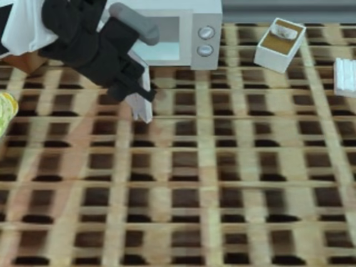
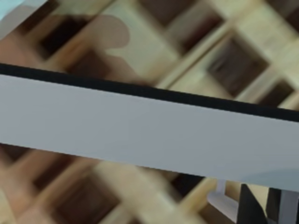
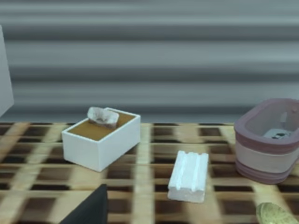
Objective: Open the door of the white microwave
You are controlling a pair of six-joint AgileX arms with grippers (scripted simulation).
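1. You cannot tell from these views how the left gripper has its fingers set: from above, the black wrist covers them, and whether they clamp the door does not show. The gripper sits right at the door's free edge, in front of the oven's left half.
2. The door appears swung well out from the white microwave, which stands at the table's far edge, left of centre; its pale cavity shows open, so you can judge the task far along.
3. In the left wrist view a flat grey panel with a dark edge, probably the door, fills the middle.
4. Expect a stiff, light, hinged panel that moves only in an arc. Its smooth face looks slippery; take it by the free edge, away from the hinge, and follow the arc.
5. Beyond it: two silver knobs, a small white box to the right, then a ribbed white block and a pink tub.
6. Your right arm is out of the top view, idle; a dark part of it shows low in its wrist view.
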